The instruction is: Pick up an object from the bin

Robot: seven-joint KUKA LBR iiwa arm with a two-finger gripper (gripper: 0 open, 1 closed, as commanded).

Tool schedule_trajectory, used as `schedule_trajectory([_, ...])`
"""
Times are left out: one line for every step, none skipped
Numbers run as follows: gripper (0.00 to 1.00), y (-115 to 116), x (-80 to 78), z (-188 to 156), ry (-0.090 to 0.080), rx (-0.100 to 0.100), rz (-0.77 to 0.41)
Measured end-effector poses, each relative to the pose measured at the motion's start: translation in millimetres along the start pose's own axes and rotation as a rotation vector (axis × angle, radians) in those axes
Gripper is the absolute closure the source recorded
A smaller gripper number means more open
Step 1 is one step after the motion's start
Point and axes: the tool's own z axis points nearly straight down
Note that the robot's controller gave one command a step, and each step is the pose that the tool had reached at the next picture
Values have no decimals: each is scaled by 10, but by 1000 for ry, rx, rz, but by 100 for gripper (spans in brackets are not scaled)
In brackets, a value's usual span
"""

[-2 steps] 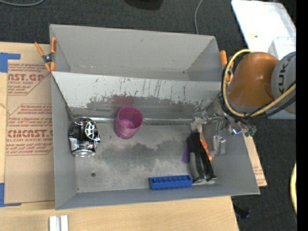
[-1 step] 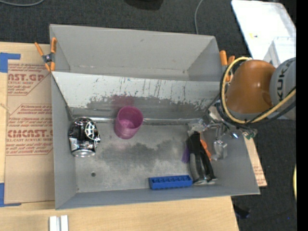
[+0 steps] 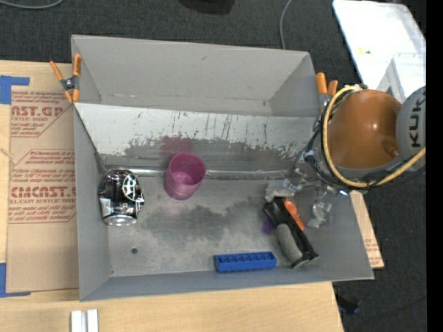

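My gripper (image 3: 304,200) hangs at the bin's right side, just under the orange dome, with its two pale fingers apart and nothing between them. Directly below and left of it lies a black, handle-like tool (image 3: 292,237) with an orange strip and a purple end, slanting toward the front right corner. The gripper's lower finger is beside the tool's upper end; I cannot tell if it touches. A flat blue studded brick (image 3: 243,261) lies along the front wall, left of the tool.
A pink plastic cup (image 3: 183,175) stands upright near the back slope, left of centre. A crushed silver and black can (image 3: 120,197) sits at the left wall. The bin's right wall is close to the gripper.
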Motion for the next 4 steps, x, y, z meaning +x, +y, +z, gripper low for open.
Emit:
schedule_trajectory([0, 13, -148, 277, 1, -11, -174])
schedule_trajectory([100, -45, -215, 277, -12, 11, -431])
schedule_trajectory([100, -45, -215, 277, -12, 11, -431])
schedule_trajectory([100, -23, -210, 100, -11, 4, -431])
